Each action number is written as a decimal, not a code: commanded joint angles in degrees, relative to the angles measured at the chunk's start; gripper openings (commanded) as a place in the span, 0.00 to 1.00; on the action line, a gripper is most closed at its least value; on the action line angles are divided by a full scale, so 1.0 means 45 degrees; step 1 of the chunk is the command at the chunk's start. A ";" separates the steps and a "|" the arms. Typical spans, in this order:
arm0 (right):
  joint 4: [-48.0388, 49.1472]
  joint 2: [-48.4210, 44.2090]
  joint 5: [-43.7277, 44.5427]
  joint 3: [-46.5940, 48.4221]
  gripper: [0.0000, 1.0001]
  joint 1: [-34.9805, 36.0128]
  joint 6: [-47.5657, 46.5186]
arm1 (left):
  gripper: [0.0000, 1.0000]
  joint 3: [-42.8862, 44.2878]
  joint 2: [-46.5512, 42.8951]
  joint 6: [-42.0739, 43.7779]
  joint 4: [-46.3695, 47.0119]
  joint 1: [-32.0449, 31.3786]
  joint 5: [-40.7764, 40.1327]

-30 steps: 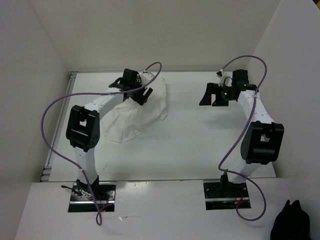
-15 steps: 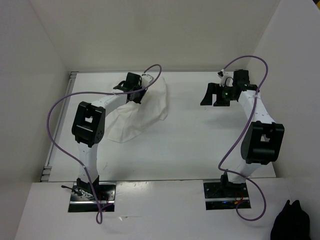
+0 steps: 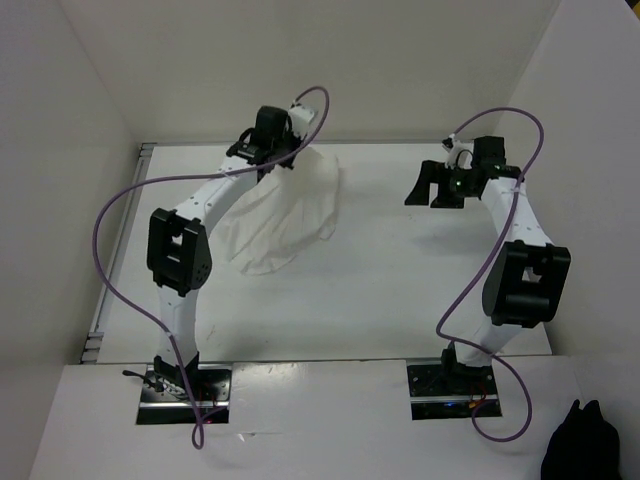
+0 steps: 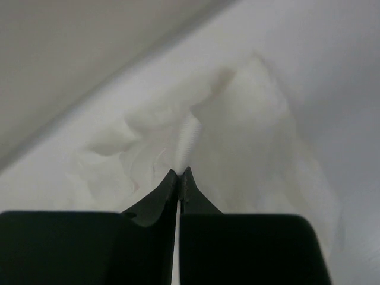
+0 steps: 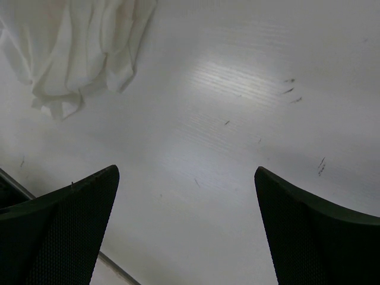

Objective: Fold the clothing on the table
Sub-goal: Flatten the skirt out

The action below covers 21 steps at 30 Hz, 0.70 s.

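Observation:
The clothing (image 3: 283,212), thin white fabric, lies on the left half of the table (image 3: 400,290). Its far end is drawn up to my left gripper (image 3: 268,152) near the back edge. In the left wrist view that gripper (image 4: 180,172) is shut on a ribbed fold of the clothing (image 4: 237,130), and the rest spreads out wrinkled below. My right gripper (image 3: 430,194) hovers over the bare right side of the table, apart from the cloth. Its wrist view shows it (image 5: 185,172) open with nothing between the fingers, and an edge of the clothing (image 5: 77,47) at the top left.
White upright walls close in the table at the back and both sides. A metal edge rail (image 3: 100,320) runs along the left. A black fabric lump (image 3: 583,445) sits off the table at the near right. Purple cables loop over both arms.
My left gripper has shut on the far part of the clothing and moved up and back, pulling the fabric with it. The right arm has barely moved.

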 commanded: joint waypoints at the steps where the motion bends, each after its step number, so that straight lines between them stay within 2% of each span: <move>1: 0.0512 0.0249 -0.0492 0.1626 1.00 -0.0425 -0.0232 | 0.00 0.3303 -0.0843 0.0321 0.0773 -0.0500 0.0015; 5: 0.0512 0.0542 -0.0903 0.2818 1.00 -0.0681 -0.0232 | 0.00 0.6589 -0.0136 0.0514 0.0538 -0.1164 0.0132; 6: 0.0512 0.0544 -0.0904 0.3091 1.00 -0.0681 -0.0368 | 0.00 0.8048 -0.0001 0.0787 0.0403 -0.1320 0.0016; 9: 0.0512 0.0426 -0.1060 0.3211 1.00 -0.0681 -0.0486 | 0.00 0.8903 -0.0601 0.1451 -0.0105 -0.1868 0.0015; 12: 0.0396 0.0291 -0.1060 0.2900 1.00 -0.0681 -0.0486 | 0.00 0.5966 -0.2649 0.1940 -0.0751 -0.2219 -0.0278; 13: 0.0395 0.0290 -0.1060 0.2782 1.00 -0.0681 -0.0641 | 0.00 0.2937 -0.4028 0.1942 -0.0751 -0.2356 -0.0471; 15: 0.0045 0.0173 -0.1217 0.2411 1.00 -0.0797 -0.0954 | 0.00 -0.0455 -0.5499 0.1768 0.0141 -0.2824 -0.1076; 16: -0.0421 0.0173 -0.1333 0.2294 1.00 -0.0798 -0.1129 | 0.09 -0.1961 -0.6996 0.1186 0.0438 -0.3058 -0.1369; 17: -0.0773 0.0173 -0.1334 0.2293 1.00 -0.0798 -0.1808 | 0.16 -0.4490 -0.7707 0.0716 0.0673 -0.3582 -0.1971; 18: -0.1183 0.0057 -0.1334 0.2293 1.00 -0.0798 -0.2259 | 0.30 -0.5501 -0.8971 0.0170 0.0810 -0.3800 -0.2209; 19: -0.1999 0.0055 -0.1334 0.2293 1.00 -0.0798 -0.2689 | 0.54 -0.6343 -0.9525 -0.0995 0.0638 -0.3938 -0.2366; 21: -0.2746 -0.0099 -0.0849 0.2176 1.00 -0.0798 -0.3838 | 0.62 -0.8176 -1.0831 -0.2463 -0.0256 -0.4213 -0.2640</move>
